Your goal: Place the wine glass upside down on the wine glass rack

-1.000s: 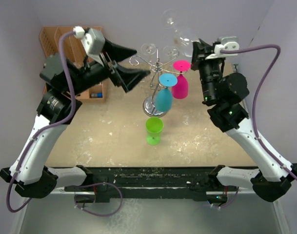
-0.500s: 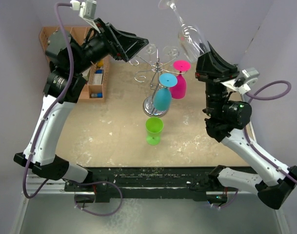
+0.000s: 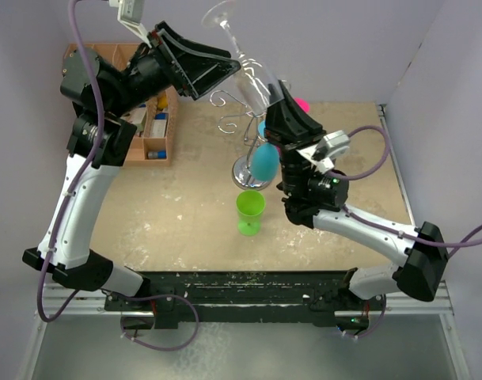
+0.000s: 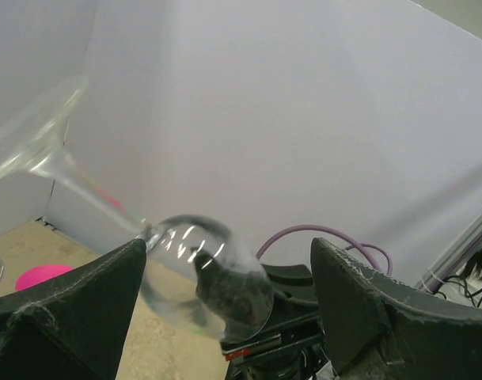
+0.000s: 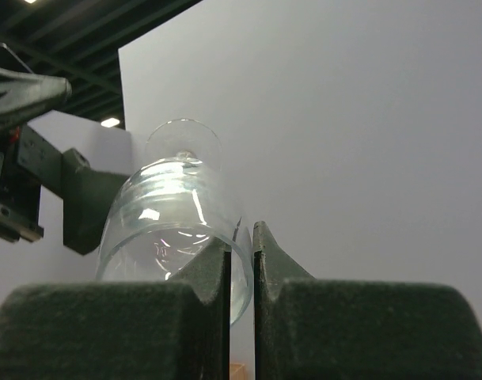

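Note:
A clear wine glass [image 3: 252,71] is tilted in the air, foot up and to the left, bowl down and to the right. My right gripper [image 3: 282,107] is shut on the bowl's rim [image 5: 242,261], one finger inside and one outside. My left gripper [image 3: 217,67] hovers open beside the stem; in its wrist view the bowl [image 4: 209,273] shows between the wide fingers [image 4: 74,305] without a grip. The chrome wine glass rack [image 3: 242,111] stands mid-table behind the glass, with a blue glass [image 3: 264,158] hanging upside down on it and a pink one [image 3: 301,103] mostly hidden.
A green glass [image 3: 250,210] stands upright on the table in front of the rack's round base [image 3: 242,172]. An orange slotted organiser [image 3: 155,134] sits at the back left under the left arm. Purple walls close in the back and both sides.
The right arm has swung left from the back right, carrying the clear glass over the rack to the left gripper. The left gripper has lifted and its jaws have narrowed a little.

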Tool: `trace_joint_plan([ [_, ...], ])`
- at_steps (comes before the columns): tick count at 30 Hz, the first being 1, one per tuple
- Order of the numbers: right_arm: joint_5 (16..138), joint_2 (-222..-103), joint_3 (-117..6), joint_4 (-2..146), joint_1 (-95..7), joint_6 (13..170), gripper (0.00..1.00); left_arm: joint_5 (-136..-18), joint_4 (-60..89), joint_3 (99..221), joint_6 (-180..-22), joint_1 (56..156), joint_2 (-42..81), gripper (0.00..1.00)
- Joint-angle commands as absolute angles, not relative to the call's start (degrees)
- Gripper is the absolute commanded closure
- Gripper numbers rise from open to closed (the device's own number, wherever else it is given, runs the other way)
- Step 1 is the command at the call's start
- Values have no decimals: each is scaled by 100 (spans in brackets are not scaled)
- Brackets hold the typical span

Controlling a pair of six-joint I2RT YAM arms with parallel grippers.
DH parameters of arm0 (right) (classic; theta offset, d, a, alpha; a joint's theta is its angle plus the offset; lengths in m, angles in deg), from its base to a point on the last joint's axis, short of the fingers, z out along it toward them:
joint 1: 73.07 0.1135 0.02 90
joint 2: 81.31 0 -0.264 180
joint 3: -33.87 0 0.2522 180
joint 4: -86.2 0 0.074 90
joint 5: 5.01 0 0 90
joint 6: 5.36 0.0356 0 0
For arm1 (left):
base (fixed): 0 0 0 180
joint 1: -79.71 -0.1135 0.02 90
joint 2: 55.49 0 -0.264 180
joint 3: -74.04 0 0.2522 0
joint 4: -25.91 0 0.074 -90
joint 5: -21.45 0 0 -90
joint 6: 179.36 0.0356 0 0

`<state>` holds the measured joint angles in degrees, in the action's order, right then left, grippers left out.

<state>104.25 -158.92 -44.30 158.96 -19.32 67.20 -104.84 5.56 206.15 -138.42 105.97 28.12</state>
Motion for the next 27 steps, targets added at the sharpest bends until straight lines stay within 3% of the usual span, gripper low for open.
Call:
trace_joint_plan([
  [1,10496,-15936,-4738,17278,-1786,6184,100,-10628,850,20907,-13988,10565,2843,14],
  [27,10319,-16024,-4616,17866,-1534,6172,100,-10434,202,20921,-13023,10564,3039,19],
])
